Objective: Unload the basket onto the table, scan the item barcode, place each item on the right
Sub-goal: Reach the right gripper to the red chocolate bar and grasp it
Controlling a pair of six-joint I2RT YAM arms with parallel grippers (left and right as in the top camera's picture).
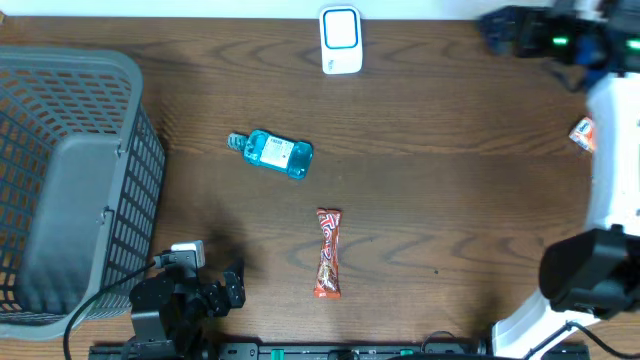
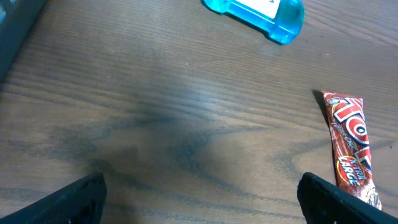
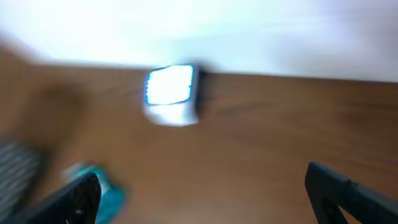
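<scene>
While the grey basket (image 1: pixel 70 180) is sitting far left, the L gripper (image 2: pixel 200 202) is hanging wide open near the front edge w/ nothing in it. Blue bottle (image 1: pixel 272 153) & candy bar (image 1: pixel 328 253) are lying mid-table, apart; scanner (image 1: pixel 341 40) is standing at the back edge. R gripper (image 3: pixel 205 196), top right, is gaping wide, empty.

Wooden table (image 1: pixel 450 180) with grey basket (image 1: pixel 130 230), blue bottle (image 1: pixel 275 153), candy bar (image 1: pixel 328 253), white scanner (image 1: pixel 341 40).

The scanner (image 3: pixel 169 92) and blue bottle (image 3: pixel 102 188) are motion-blurred.
</scene>
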